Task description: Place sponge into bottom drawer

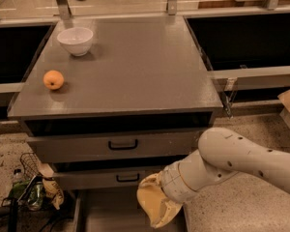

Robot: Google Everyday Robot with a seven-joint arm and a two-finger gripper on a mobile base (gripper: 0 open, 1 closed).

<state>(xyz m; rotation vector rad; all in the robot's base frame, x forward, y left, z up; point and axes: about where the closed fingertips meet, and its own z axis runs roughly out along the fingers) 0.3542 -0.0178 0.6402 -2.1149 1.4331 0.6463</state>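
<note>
The fingers of the gripper (160,208) hold the sponge (151,203), closed on it and almost wholly covered by the pale yellow foam, so only the grip itself can be read, not how each one lies.

In the camera view, the gripper is low in front of the cabinet, at the end of the pale arm (241,158), which reaches in from the right edge and bends down and to the left. The sponge sits at the arm's tip with its wavy edge turned toward the left and downward. It lies over the right part of the bottom drawer (108,215), which is pulled out toward the camera with its flat grey floor showing. Whether the sponge touches that floor cannot be told.

Above it, the middle drawer (101,179) and the top drawer (87,148) are pushed in, each with a black handle at its centre. On the grey cabinet top (135,66), a white bowl (75,40) stands near the back left corner, and an orange fruit (53,79) lies near the left edge, in front of the bowl and well apart from it. On the speckled floor (241,216) to the left of the cabinet, a wire basket (29,166) stands beside a heap of small clutter.
</note>
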